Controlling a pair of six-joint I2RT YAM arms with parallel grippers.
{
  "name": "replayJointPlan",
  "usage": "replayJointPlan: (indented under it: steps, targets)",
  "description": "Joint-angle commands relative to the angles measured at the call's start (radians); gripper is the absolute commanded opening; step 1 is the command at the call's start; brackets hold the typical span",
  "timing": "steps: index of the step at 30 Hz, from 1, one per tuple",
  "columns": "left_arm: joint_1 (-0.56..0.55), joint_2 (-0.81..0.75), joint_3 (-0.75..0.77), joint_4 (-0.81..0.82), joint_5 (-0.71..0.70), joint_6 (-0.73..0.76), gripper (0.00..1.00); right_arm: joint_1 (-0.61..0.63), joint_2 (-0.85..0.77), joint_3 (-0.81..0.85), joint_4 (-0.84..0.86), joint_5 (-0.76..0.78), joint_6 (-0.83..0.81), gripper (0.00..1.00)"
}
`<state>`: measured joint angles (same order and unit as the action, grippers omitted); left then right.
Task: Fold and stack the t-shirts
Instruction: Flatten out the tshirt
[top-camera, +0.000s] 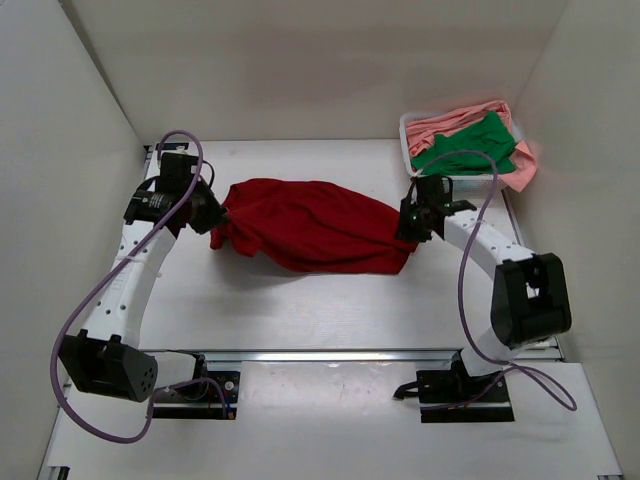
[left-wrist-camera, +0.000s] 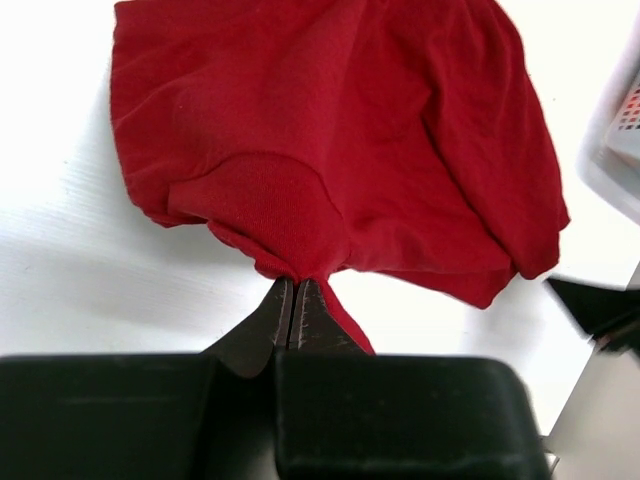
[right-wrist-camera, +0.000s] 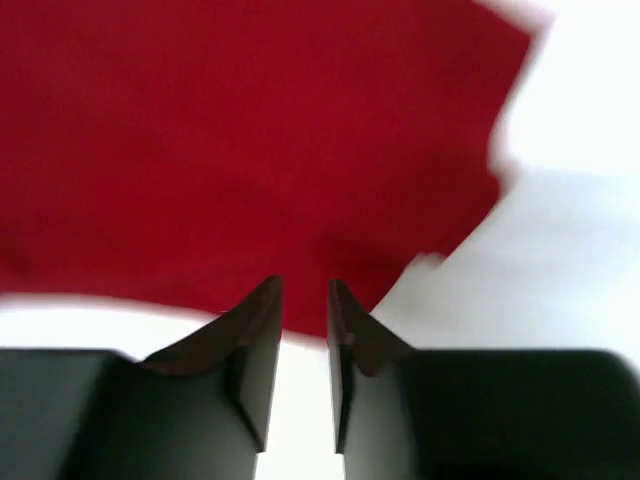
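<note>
Only your overhead view takes in the whole scene. The dark red t-shirt (top-camera: 310, 225), soft plain cloth, lies bunched and drawn out lengthwise in the middle of the flat white surface (top-camera: 300, 320). Plain white walls (top-camera: 300, 60) close in the far side and both flanks. Just beyond the dark red t-shirt's right-arm end stands the white slatted plastic basket (top-camera: 406, 140). It holds the bright green t-shirt (top-camera: 470, 148) on top of the light salmon pink t-shirt (top-camera: 450, 120), which spills over the rim farthest from the red one.

Your wrist views miss that pile, though the left one catches an edge of the basket. They give you the jaws instead. Your left gripper (left-wrist-camera: 293, 300), at the dark red t-shirt's other end, is pinched tight on a gathered fold of it. Your right gripper (right-wrist-camera: 305, 300) stands a narrow gap apart. That picture is blurred: the cloth's edge lies at the fingertips, and you cannot tell whether they touch it.
</note>
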<state>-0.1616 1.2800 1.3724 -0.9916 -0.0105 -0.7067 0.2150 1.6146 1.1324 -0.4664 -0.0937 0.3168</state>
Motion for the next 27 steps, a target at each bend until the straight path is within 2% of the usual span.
replayJointPlan:
  steps: [1,2,3,4,5,6,7,9,14,17,27]
  targets:
    - [-0.003,-0.018,-0.018,0.002,0.007,0.013,0.00,0.093,-0.103,-0.115,0.058,-0.031,0.059,0.20]
    - [-0.003,-0.016,-0.018,0.011,0.021,0.007,0.00,0.112,-0.105,-0.152,0.069,-0.020,0.068,0.22]
    - [-0.003,-0.019,-0.018,0.013,0.023,0.006,0.00,0.150,-0.113,-0.161,0.060,0.006,0.079,0.33]
    - [-0.004,-0.015,-0.021,0.014,0.030,0.009,0.00,0.188,-0.104,-0.174,0.055,0.026,0.076,0.48]
    - [-0.007,-0.013,-0.027,0.018,0.033,0.010,0.00,0.199,-0.096,-0.181,0.051,0.052,0.071,0.56]
    - [-0.012,-0.011,-0.032,0.016,0.038,0.006,0.00,0.217,-0.078,-0.175,0.051,0.078,0.067,0.69]
    - [-0.010,-0.013,-0.039,0.019,0.037,0.004,0.00,0.228,-0.059,-0.175,0.057,0.081,0.064,0.73]
    - [-0.009,-0.013,-0.045,0.024,0.043,0.007,0.00,0.224,-0.024,-0.165,0.060,0.091,0.053,0.74]
    - [-0.012,-0.018,-0.050,0.025,0.050,0.006,0.00,0.208,0.088,-0.070,-0.004,0.244,0.047,0.73]
    - [-0.006,-0.022,-0.049,0.024,0.044,0.009,0.00,0.207,0.100,-0.048,-0.022,0.299,0.053,0.67]
    - [0.004,-0.030,-0.056,0.037,0.053,0.012,0.00,0.089,0.038,-0.128,0.090,0.158,0.116,0.66]
